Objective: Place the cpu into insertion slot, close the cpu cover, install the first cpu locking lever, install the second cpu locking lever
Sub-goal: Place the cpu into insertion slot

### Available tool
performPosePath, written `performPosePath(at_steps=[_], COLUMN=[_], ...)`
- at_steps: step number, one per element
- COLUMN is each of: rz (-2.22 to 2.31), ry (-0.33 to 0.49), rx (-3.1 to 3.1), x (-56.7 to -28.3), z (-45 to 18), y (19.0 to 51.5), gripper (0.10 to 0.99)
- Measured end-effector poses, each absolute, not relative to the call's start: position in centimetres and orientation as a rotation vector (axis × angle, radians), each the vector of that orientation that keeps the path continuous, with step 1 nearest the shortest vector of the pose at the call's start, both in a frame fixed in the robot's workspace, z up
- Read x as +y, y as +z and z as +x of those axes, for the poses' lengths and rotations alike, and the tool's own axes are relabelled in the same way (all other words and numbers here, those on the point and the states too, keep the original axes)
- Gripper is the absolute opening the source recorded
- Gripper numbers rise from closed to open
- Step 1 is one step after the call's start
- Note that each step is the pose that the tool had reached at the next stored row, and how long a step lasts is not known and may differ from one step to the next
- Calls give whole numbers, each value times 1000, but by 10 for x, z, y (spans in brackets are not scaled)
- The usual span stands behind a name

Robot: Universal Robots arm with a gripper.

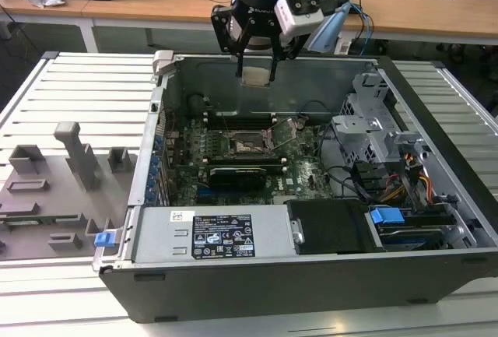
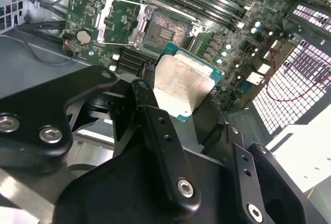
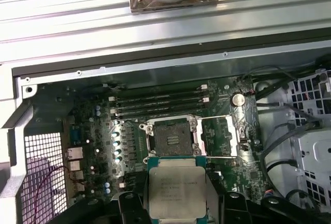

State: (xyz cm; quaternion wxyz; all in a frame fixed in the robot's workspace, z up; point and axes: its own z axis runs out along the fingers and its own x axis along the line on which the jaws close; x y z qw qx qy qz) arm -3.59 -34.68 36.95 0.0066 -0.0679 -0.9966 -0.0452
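A slatted grey table [image 1: 78, 88] carries an open computer case [image 1: 436, 173], lying on its side with its inside facing up. On the exterior view's left, grey plastic fixtures [image 1: 78, 158] stand on the table beside the case.

Along the case's near edge sits the silver power supply [image 1: 163, 232]. It bears a black-and-white label [image 1: 223, 236] crowded with small print and marks, none of it legible, and a smaller white sticker [image 1: 180, 216] sits at its upper edge. A blue tab [image 1: 103, 239] sticks out at the case's near corner.

The green motherboard [image 1: 303, 173] covers the case floor, with a long black card [image 1: 237, 175] across it and long narrow memory slots [image 3: 160, 102] beyond the socket.

The gripper [image 1: 257, 71] hangs over the inside of the case, well above the board. Its black fingers [image 2: 155, 115] are closed on the cpu [image 1: 257, 78], clamping it by two opposite edges with the silvery top facing outward. In the first wrist view the chip's top carries several lines of faint engraved writing, too fine to read.

The insertion slot [image 3: 172, 138] lies bare below, its dark centre framed by a silvery rim. The cpu cover [image 3: 220, 136] is swung open, lying to one side of the slot, next to a round coin cell [image 3: 238, 99].
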Motion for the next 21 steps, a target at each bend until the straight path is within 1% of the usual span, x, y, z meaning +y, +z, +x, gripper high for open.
performPosePath(at_steps=[21], rz=[-273], ry=[-142], rx=[-3115], x=[-347], z=[-36], y=[369], gripper=[533])
